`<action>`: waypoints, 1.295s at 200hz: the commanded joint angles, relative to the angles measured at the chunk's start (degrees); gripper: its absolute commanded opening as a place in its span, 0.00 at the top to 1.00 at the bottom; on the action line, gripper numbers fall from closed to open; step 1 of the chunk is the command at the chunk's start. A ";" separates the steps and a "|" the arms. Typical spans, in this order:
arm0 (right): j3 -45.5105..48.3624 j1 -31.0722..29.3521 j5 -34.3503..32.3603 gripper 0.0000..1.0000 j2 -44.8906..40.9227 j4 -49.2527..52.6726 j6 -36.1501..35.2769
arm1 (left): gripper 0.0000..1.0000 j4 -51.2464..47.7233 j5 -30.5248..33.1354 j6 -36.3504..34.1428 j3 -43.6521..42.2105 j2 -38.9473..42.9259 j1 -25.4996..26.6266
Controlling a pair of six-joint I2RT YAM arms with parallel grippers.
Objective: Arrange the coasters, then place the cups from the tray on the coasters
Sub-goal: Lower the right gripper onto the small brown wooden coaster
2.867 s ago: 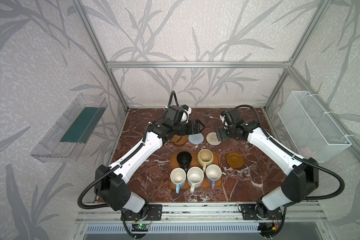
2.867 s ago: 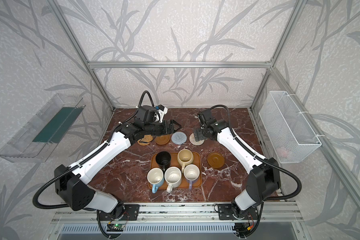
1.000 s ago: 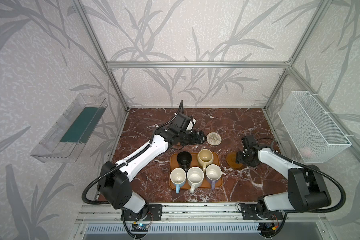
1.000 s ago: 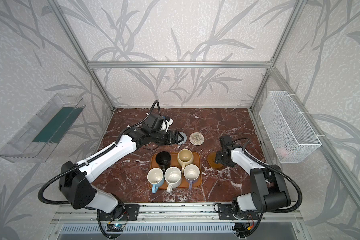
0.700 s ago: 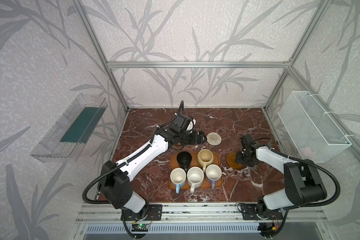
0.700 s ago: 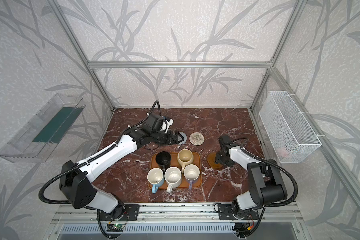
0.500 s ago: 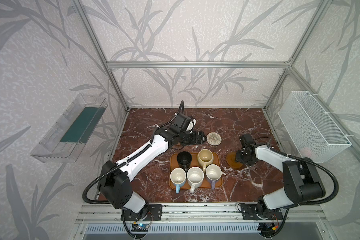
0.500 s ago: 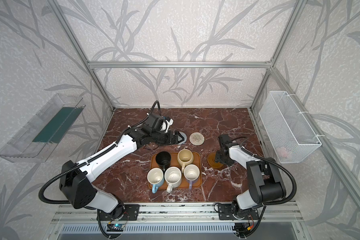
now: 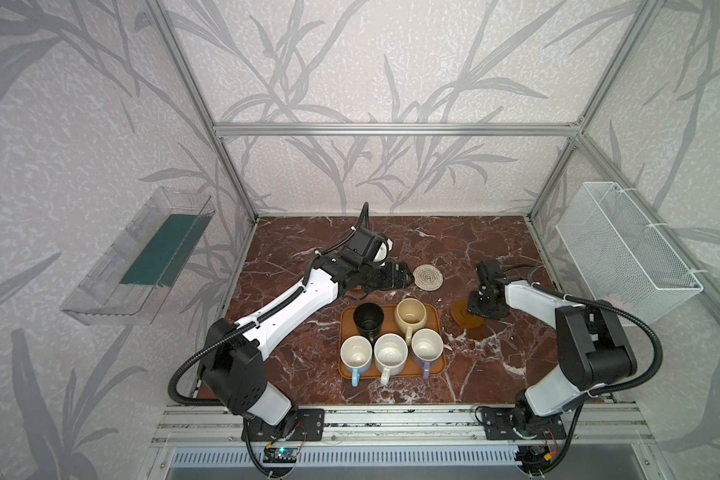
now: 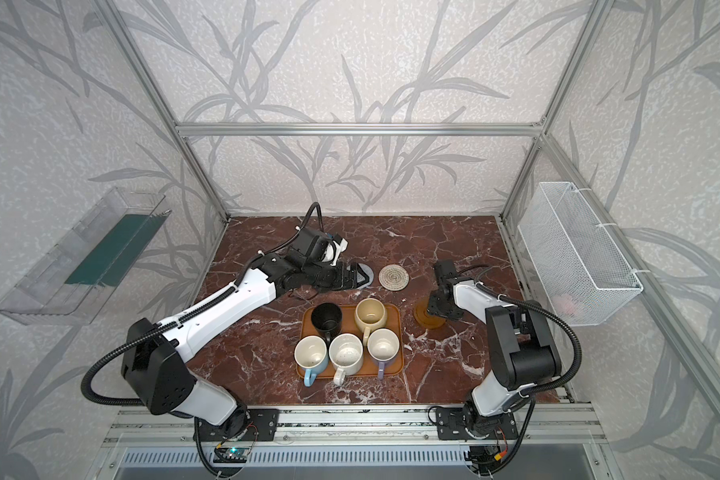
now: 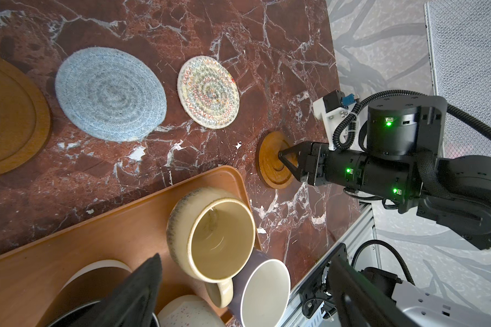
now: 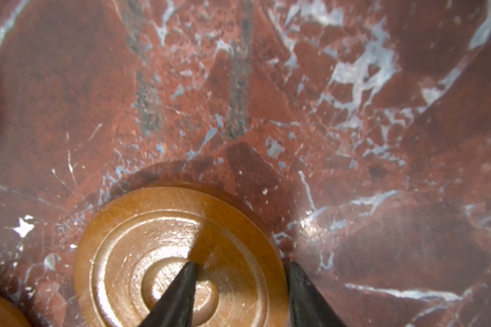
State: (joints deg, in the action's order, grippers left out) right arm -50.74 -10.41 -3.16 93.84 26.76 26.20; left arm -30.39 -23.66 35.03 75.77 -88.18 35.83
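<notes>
Beside the flat orange-brown tray [image 11: 97, 240], on the marble table [image 12: 323, 113], lies a glossy brown round wooden coaster [image 12: 131, 254]: stiff, light, likely slick. Over it the right tool [image 12: 243, 264] stands apart, one tip on its centre, one just outside the rim; that rim looks the place to pinch.

An orange-brown tray [image 9: 389, 321] is seen toward 6 o'clock on the table [image 9: 454, 245], loaded with a black cup [image 9: 368, 318] at its 11 o'clock, a cream-yellow cup [image 9: 410, 316] at 1 o'clock, and a light blue cup [image 9: 355, 354], speckled white cup [image 9: 390, 353] and lavender cup [image 9: 427, 347] ranged from 7 to 5 o'clock. A brown coaster [image 9: 463, 318] off the tray at 2 o'clock is partly covered by the right gripper [image 9: 475, 305]; a cream rope coaster [image 9: 428, 276] is found at 12 o'clock, the left gripper [image 9: 405, 276] just beside it.
</notes>
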 commanded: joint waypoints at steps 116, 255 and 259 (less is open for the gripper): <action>-11.35 2.31 0.06 0.49 10.51 2.06 -2.41 | 0.06 -0.15 1.06 0.80 0.07 -0.33 -0.04; -23.68 3.56 0.08 0.48 18.87 6.01 -4.29 | 0.06 1.57 0.30 1.55 2.19 -3.58 -0.06; -24.06 3.56 0.08 0.48 19.13 6.21 -4.33 | 0.06 1.49 0.13 1.49 2.46 -3.83 -0.04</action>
State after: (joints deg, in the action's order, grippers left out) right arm -72.36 -7.27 -2.46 110.80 30.59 22.44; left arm -29.63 -23.62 36.14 75.83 -90.48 35.83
